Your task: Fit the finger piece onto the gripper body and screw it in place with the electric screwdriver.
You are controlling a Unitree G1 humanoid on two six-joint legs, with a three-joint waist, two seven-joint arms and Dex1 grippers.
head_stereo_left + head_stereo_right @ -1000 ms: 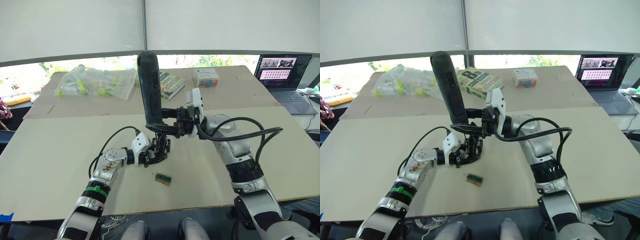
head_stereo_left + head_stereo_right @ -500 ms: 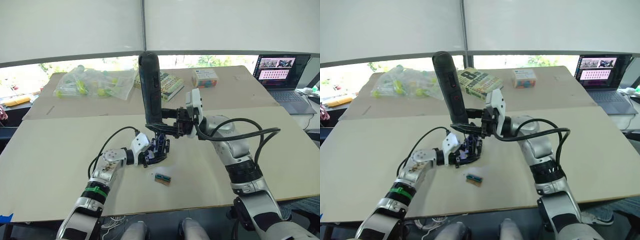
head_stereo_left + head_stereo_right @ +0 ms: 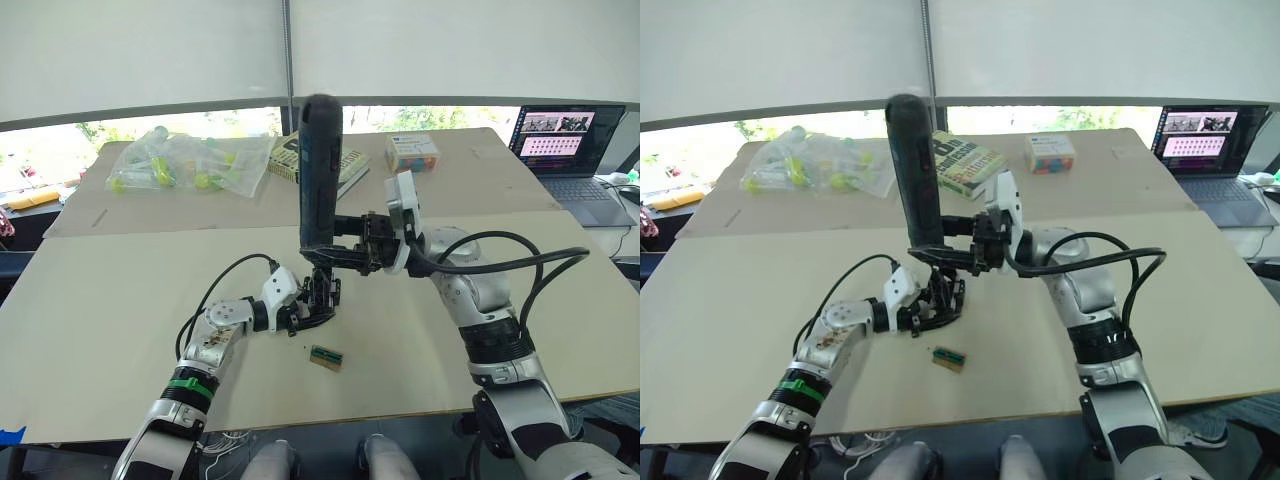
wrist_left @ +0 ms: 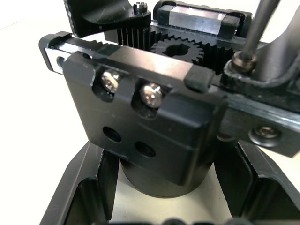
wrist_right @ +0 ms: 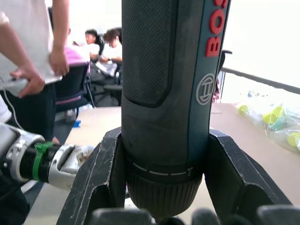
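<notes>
My left gripper (image 3: 310, 312) is shut on the rounded base of the black gripper body (image 4: 145, 117), which rests on the table; its toothed wheel and ribbed racks face up. My right gripper (image 3: 338, 256) is shut on the lower end of the electric screwdriver (image 3: 320, 170), a long black cylinder standing nearly upright over the body. Its thin metal bit (image 4: 258, 26) comes down onto a screw head (image 4: 240, 62) on the body's top edge. The finger piece cannot be told apart from the other black parts there.
A small green-and-tan block (image 3: 325, 356) lies just in front of the body. At the back are a bag of yellow-green items (image 3: 180, 165), a book (image 3: 965, 165), a small box (image 3: 412, 153) and a laptop (image 3: 565, 140). People (image 5: 33, 70) show in the right wrist view.
The screwdriver's top has swung to the right, so it stands more upright, and my right forearm has shifted right with it. The left gripper and the body have stayed put.
</notes>
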